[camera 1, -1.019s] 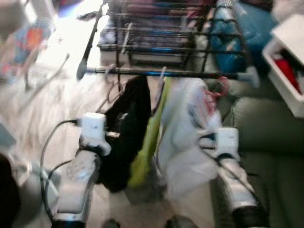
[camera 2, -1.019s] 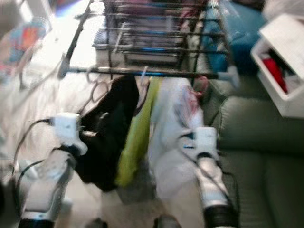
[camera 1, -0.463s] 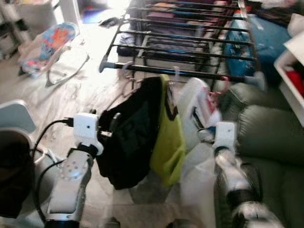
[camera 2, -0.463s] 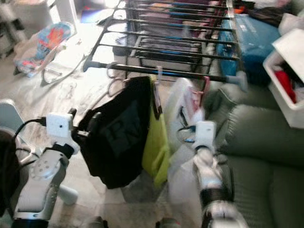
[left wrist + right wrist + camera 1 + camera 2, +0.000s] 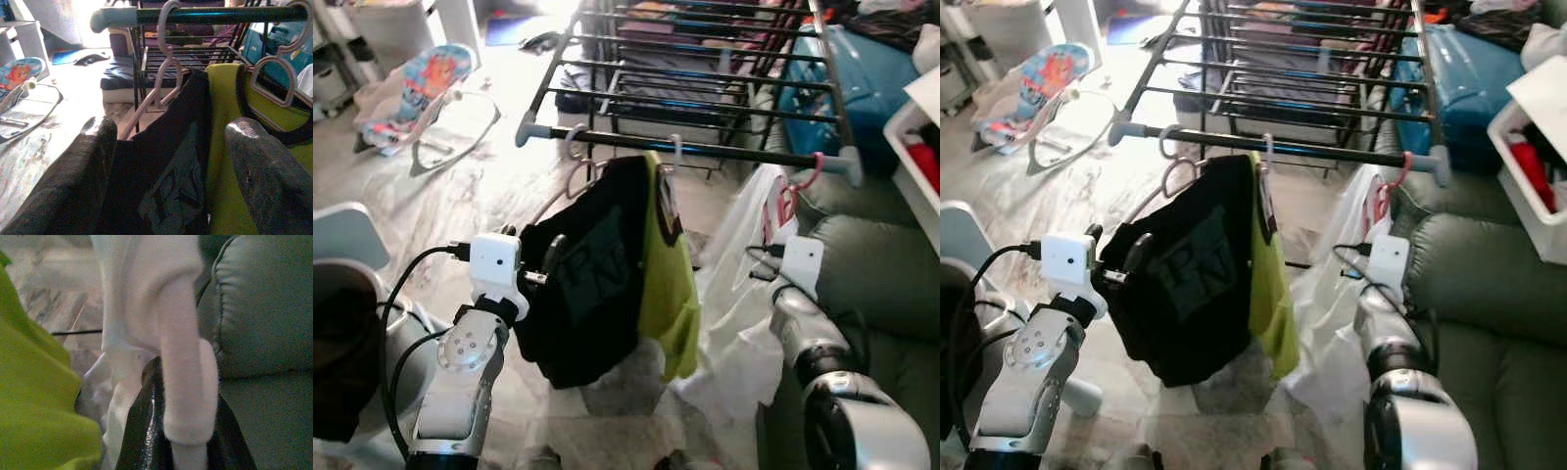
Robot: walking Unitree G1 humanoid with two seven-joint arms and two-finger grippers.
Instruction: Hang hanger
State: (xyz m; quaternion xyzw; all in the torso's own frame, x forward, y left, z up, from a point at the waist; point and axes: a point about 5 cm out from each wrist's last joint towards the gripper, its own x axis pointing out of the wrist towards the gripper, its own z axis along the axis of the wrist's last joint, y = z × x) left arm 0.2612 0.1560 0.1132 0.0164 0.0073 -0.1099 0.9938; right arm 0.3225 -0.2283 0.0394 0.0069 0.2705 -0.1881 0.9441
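Marbled pale floor [image 5: 460,196] spreads under a black drying rack [image 5: 705,69], with a baby bouncer [image 5: 411,93] off to my left and a green sofa [image 5: 871,284] on my right beside a blue bag [image 5: 862,78]. On the rack's front rail [image 5: 705,149] hang a black shirt [image 5: 592,284] and a yellow-green garment [image 5: 671,284], each on a pale hanger. A pink hanger [image 5: 793,191] hooked near the rail's right end carries a white garment [image 5: 739,294]. My right claw [image 5: 181,431] is pressed together, pinching that white cloth next to the sofa. My left claw [image 5: 166,166] is spread wide, just before the black shirt, not gripping it.
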